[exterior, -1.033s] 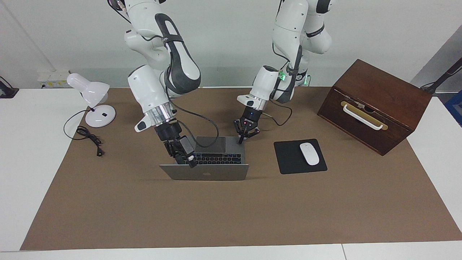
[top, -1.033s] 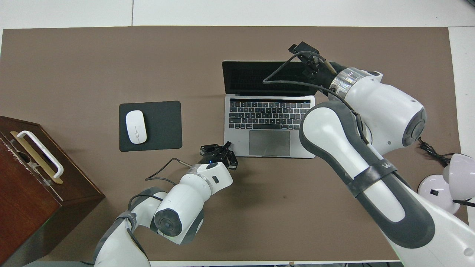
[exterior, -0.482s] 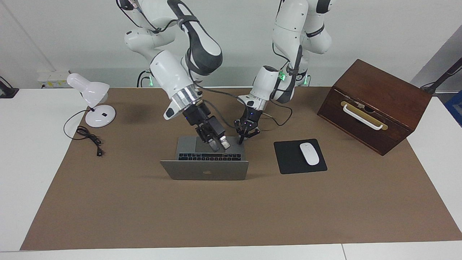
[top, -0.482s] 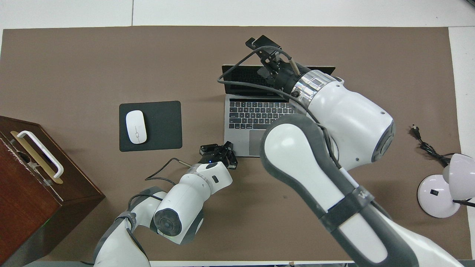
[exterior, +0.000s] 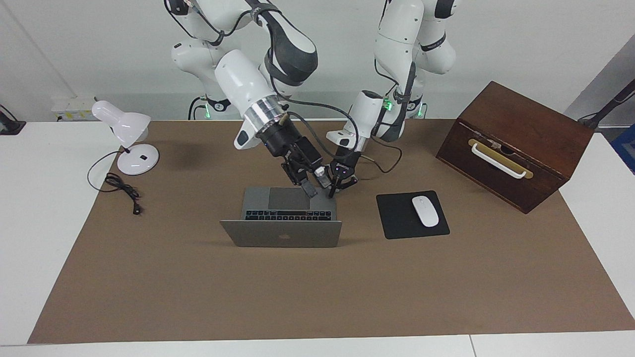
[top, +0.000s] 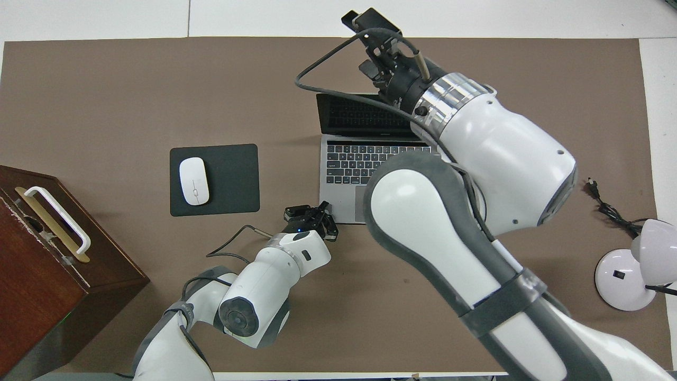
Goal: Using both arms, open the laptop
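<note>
Laptop: we are seeing the thin silver-grey aluminium laptop [exterior: 281, 224] standing open mid-mat, lid raised, apple logo facing away from the robots.
Left gripper [exterior: 331, 191]: we are pinning the base corner nearest the robots, fingertips clenched on nothing, likely so the base cannot lift.
Right gripper [exterior: 313, 183]: we are rising high away from the laptop, holding nothing; we cannot tell its finger state.
Progress: we are judging the opening essentially done.

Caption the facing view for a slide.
Laptop open; left hand presses its base corner, right hand raised above it.
</note>
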{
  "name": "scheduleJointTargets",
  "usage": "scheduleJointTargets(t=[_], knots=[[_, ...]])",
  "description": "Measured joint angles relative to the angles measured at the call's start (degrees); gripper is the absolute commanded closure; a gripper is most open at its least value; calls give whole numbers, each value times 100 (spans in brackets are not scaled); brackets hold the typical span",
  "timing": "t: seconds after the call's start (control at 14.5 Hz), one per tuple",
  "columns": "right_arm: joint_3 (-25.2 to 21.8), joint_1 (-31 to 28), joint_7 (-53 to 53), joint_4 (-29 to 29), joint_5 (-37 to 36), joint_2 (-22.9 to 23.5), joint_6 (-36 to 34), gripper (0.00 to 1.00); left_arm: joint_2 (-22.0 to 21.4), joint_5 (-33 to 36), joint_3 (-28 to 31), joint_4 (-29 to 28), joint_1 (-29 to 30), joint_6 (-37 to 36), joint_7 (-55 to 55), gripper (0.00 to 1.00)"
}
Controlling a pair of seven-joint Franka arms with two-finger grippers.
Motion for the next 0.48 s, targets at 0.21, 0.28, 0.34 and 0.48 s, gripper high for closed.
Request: scheduleJointTargets(t=[0.21,0.28,0.34,0.48], knots=[[-12,-763,-754,560,-961,293,-1094,0,3,-225,35,118,1,0,0,100],[-15,-1008,-1132,797,-1022,378,-1535,0,2,-246,40,155,1,0,0,100],[-19,-1192,-1469,974,-1044,432,-1886,0,2,-259,42,180,1,1,0,100],[-28,-1416,-2157,1115,-1059,472,-2322,0,2,-290,53,214,6,1,-1,100]])
